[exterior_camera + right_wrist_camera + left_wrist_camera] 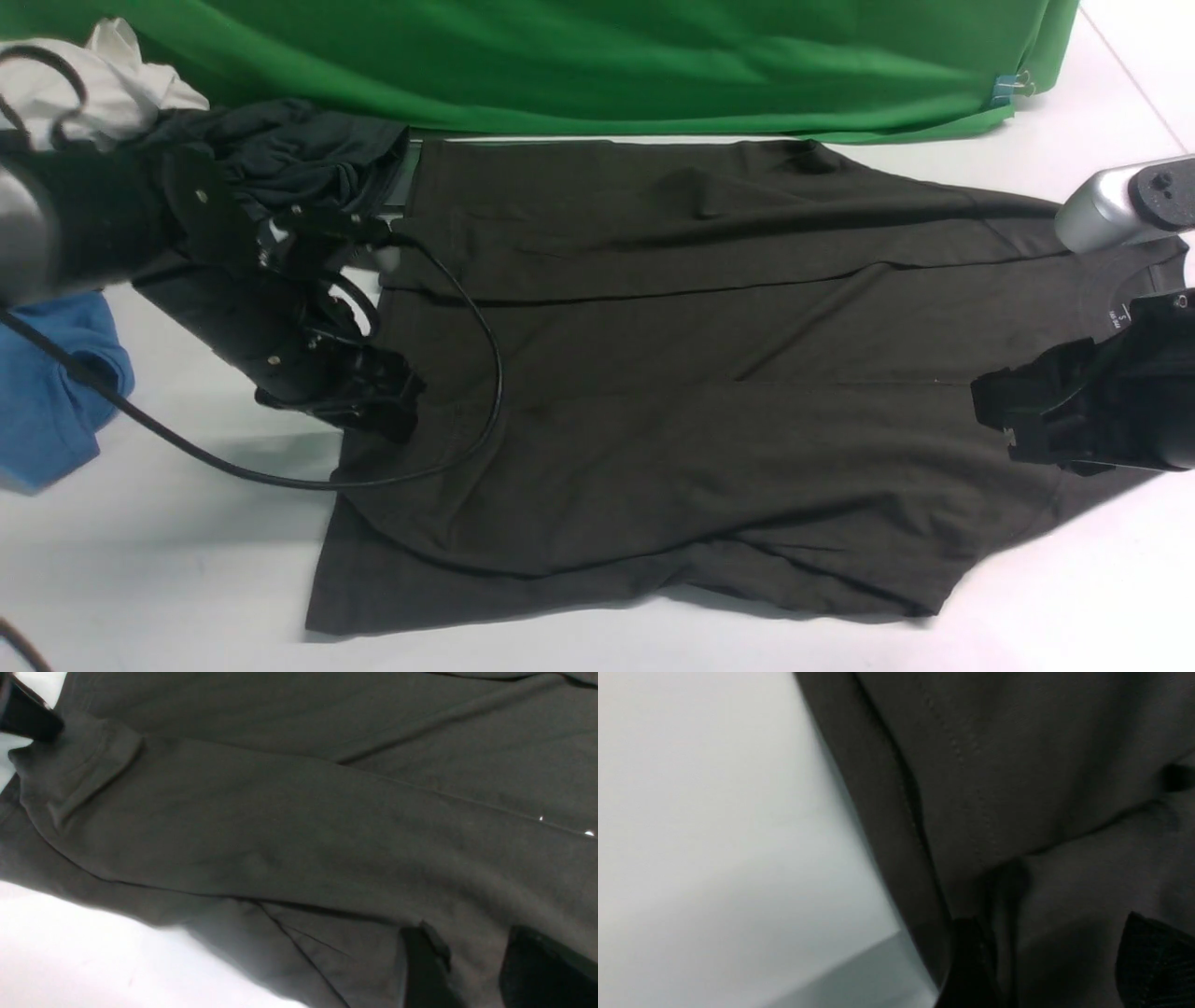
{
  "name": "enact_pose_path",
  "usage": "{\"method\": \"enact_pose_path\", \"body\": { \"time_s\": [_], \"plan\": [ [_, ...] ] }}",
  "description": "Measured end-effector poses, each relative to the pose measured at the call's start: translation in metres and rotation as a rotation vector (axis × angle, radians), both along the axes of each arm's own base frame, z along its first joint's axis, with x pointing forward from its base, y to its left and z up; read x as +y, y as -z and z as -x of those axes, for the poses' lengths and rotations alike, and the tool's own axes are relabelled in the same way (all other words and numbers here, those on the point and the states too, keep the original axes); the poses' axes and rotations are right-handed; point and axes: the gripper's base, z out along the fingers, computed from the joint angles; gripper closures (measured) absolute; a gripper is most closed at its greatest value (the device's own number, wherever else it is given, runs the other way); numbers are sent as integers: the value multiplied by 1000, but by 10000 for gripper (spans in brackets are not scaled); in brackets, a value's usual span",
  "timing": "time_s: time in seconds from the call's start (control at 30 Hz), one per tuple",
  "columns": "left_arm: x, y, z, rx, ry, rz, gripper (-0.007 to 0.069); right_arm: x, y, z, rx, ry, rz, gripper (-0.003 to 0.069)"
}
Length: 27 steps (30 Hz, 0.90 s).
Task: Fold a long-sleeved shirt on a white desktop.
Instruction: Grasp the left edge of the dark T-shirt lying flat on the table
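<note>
- Nearest us, a bare strip of the white desktop (149, 579) shows in front of the long-sleeved shirt (700, 448). The shirt lies flat and sideways, hem to our left and neck label (1114, 320) to our right.
- Just beyond, the left gripper (397, 411) sits low at the hem edge, jaws apart and holding nothing. We judge it is placed there to work that end.
- Its black cable (485, 392) droops across the cloth.
- Opposite, the right gripper (990, 401) hovers over the shoulder. No cloth lies between its fingers (425, 966).
- One sleeve (280, 826) lies across the body, seemingly to narrow the shape.
- Farther left are a blue shirt (47, 392) and a charcoal garment (299, 149), set aside.
- Farthest hangs a green backdrop (607, 56).
</note>
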Motion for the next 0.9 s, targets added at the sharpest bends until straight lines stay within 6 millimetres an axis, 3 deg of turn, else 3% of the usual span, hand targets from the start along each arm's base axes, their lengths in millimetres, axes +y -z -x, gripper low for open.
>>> {"method": "enact_pose_path", "body": {
  "time_s": [0.4, 0.63, 0.9],
  "plan": [
    [-7, 1, -9, -75, -23, 82, 208, 0, 0, 0, 4, 9, -7, 417],
    [-7, 15, -12, -51, -36, 83, 232, 0, 0, 0, 7, 17, -14, 417],
    [-7, 17, -13, -52, -41, 83, 467, 0, -1, -1, 0, 18, -17, 417]
  ]
}}
